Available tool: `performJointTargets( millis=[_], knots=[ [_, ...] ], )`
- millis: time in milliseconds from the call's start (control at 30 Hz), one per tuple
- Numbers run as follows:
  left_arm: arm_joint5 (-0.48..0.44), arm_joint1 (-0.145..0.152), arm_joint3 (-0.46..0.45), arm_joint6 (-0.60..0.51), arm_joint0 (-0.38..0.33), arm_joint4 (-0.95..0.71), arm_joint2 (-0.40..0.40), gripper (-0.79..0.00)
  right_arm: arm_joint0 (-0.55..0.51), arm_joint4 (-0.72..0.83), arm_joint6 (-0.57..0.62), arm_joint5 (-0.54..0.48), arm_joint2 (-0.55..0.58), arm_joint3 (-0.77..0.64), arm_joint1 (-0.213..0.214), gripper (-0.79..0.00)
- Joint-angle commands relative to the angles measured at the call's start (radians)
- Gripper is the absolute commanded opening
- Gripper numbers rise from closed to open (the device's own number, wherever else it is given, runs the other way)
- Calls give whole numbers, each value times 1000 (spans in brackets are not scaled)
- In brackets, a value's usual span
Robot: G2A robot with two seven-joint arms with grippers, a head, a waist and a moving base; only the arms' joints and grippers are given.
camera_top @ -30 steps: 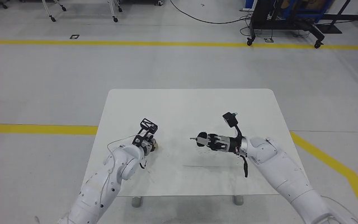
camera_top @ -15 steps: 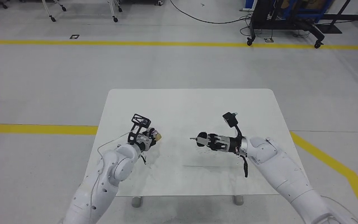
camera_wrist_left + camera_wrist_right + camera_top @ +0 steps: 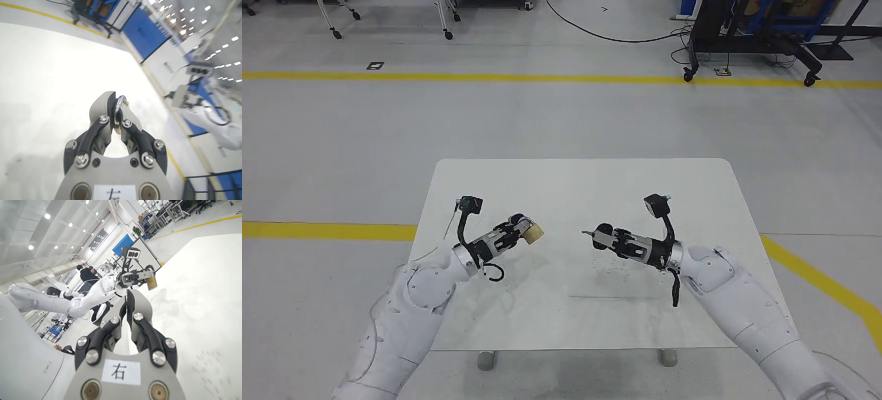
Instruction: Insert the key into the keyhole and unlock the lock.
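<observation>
Arms over table (image 3: pixel 582 185), grippers facing each other.
We see left gripper (image 3: pixel 521 234) pinching lock (image 3: pixel 533 233), swung inward since before; right gripper (image 3: pixel 598 237) pinches key (image 3: pixel 587 233).

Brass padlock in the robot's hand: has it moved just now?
Yes. The brass padlock, held in the left gripper, has shifted toward the far edge of the white table and nearer the right gripper holding the small metal key.

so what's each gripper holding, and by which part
Left gripper holds the padlock by its shackle. Right gripper pinches the key by its head end, blade sticking out.
</observation>
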Motion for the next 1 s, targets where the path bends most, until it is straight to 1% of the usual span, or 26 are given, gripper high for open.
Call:
performJointTargets(
  millis=[0,267,300,333,367,433,500,533,567,600,667,700,733,967],
  knots=[
    [-16,-2,22,-17,-11,-87,6,-785,4,3,-30,24,-3,-4,-5,-785],
    [-16,-2,22,-17,-11,-87,6,-785,4,3,-37,30,-2,-4,-6,-785],
    [7,-3,22,-7,-5,-90,9,-785,4,3,-37,30,-2,-4,-6,-785],
    [24,-6,16,-12,2,-134,18,-785,0,4,-42,37,-5,-13,-7,-785],
    [43,-10,18,-43,6,-225,25,-785,-5,10,-43,44,-15,-31,-10,-785],
    [160,-15,58,-132,-21,-410,21,-785,-1,9,-40,73,-33,-40,-17,-785],
    [356,-23,110,-215,-66,-626,14,-785,6,16,-56,87,-52,-48,-26,-785],
    [433,-27,135,-245,-93,-696,13,-785,11,13,-68,93,-59,-44,-31,-785],
    [543,-32,176,-268,-118,-771,16,-785,17,-4,-90,104,-63,-34,-35,-785],
    [622,-38,200,-290,-154,-826,20,-785,22,-23,-115,114,-68,-27,-40,-785],
    [707,-46,265,-322,-204,-878,34,-785,26,-43,-157,121,-79,-17,-50,-785],
    [738,-50,289,-327,-229,-883,43,-785,29,-55,-172,126,-83,-13,-54,-785],
    [735,-52,301,-329,-241,-887,46,-785,31,-65,-185,129,-85,-13,-57,-785],
    [735,-52,301,-329,-241,-887,46,-785,32,-67,-188,130,-86,-13,-58,-785]
  ],
)
